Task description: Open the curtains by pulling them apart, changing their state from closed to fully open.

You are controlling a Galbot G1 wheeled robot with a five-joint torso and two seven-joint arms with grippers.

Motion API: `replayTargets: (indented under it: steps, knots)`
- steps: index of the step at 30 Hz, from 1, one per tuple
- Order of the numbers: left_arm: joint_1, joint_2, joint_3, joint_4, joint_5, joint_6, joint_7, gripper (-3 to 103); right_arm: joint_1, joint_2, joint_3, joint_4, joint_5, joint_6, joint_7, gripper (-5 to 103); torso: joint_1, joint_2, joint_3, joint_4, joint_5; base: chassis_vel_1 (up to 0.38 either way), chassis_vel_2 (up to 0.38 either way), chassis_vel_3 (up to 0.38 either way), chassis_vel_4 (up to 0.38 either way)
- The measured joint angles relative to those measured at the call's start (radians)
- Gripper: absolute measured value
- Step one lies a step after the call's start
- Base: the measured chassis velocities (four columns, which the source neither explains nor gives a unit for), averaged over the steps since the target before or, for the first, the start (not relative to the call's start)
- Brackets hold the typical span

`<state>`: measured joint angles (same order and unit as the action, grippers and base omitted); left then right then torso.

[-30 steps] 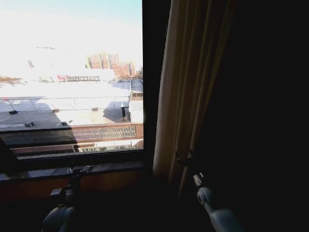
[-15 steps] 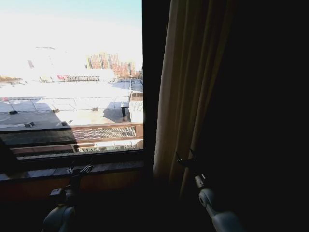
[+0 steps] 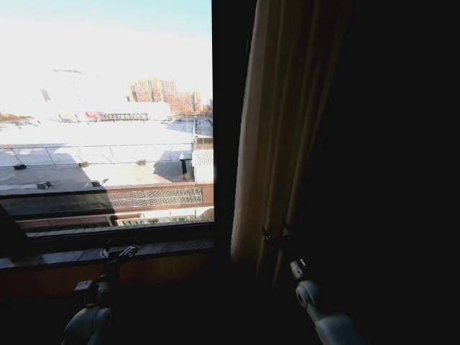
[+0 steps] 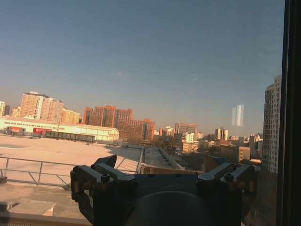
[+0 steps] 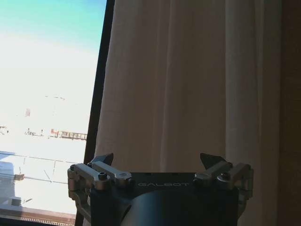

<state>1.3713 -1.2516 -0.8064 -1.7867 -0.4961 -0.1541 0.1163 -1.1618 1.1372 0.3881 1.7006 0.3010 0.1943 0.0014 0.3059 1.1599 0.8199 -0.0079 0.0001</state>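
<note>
A sheer cream curtain (image 3: pixel 280 129) with vertical pleats hangs bunched to the right of the bare window (image 3: pixel 108 115). In the right wrist view the same curtain (image 5: pixel 188 84) fills the space just ahead. My right gripper (image 3: pixel 275 233) is open at the curtain's lower part, close to the folds, with nothing between its fingers (image 5: pixel 211 162). My left gripper (image 3: pixel 118 251) is open low down in front of the window sill, its fingers (image 4: pixel 106 162) facing the glass and holding nothing.
A dark window frame post (image 3: pixel 224 122) stands between glass and curtain. A dark sill (image 3: pixel 108 255) runs below the window. To the right of the curtain is a flat brown wall (image 3: pixel 388 158).
My right gripper stayed in about the same place at the curtain. The curtain's left edge moved slightly right. The left arm stayed still.
</note>
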Motion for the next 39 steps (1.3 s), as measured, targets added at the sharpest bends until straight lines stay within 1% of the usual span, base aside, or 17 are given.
replayTargets:
  steps: [7, 13, 17, 25, 28, 31, 32, 39]
  knots:
    - [0.000, 0.000, 0.000, 0.000, 0.000, 0.000, 0.000, 100, 0.000, 0.000, 0.000, -0.001, 0.000, 0.001, 0.000, 100, 0.000, 0.000, 0.000, 0.0002, 0.0000, 0.186, 0.091, -0.178, -0.088]
    - [0.000, 0.000, 0.000, 0.000, 0.000, 0.000, 0.000, 100, 0.001, 0.000, -0.001, -0.001, 0.000, 0.001, 0.000, 100, 0.000, 0.000, 0.000, 0.0003, -0.0004, 0.279, 0.223, -0.298, -0.228]
    - [0.000, 0.000, 0.000, 0.000, 0.000, 0.000, 0.000, 100, 0.001, 0.000, -0.001, -0.001, 0.000, 0.001, 0.000, 100, 0.000, 0.000, 0.000, 0.0001, 0.0002, 0.308, 0.302, -0.318, -0.276]
    - [0.000, 0.000, 0.000, 0.000, 0.000, 0.000, 0.000, 100, 0.001, 0.000, -0.001, -0.002, 0.000, 0.001, 0.000, 100, 0.000, 0.000, 0.000, 0.0002, -0.0005, 0.366, 0.312, -0.358, -0.318]
    - [0.000, 0.000, 0.000, 0.000, 0.000, 0.000, 0.000, 100, 0.001, 0.001, -0.001, -0.002, 0.000, 0.001, 0.000, 100, 0.000, 0.000, 0.000, 0.0001, 0.0000, 0.387, 0.357, -0.392, -0.345]
    - [0.000, 0.000, 0.000, 0.000, 0.000, 0.000, 0.000, 100, 0.001, 0.000, -0.001, -0.002, 0.000, 0.001, 0.000, 100, 0.000, 0.000, 0.000, 0.0001, -0.0005, 0.393, 0.345, -0.420, -0.343]
    - [0.000, 0.000, 0.000, 0.000, 0.000, 0.000, 0.000, 100, 0.001, 0.001, -0.001, -0.002, 0.000, 0.001, 0.000, 100, 0.000, 0.000, 0.000, 0.0002, 0.0001, 0.388, 0.355, -0.429, -0.323]
    - [0.000, 0.000, 0.000, 0.000, 0.000, 0.000, 0.000, 100, 0.001, 0.001, -0.001, -0.002, 0.000, 0.001, 0.000, 100, 0.000, 0.000, 0.000, 0.0002, -0.0002, 0.370, 0.316, -0.368, -0.321]
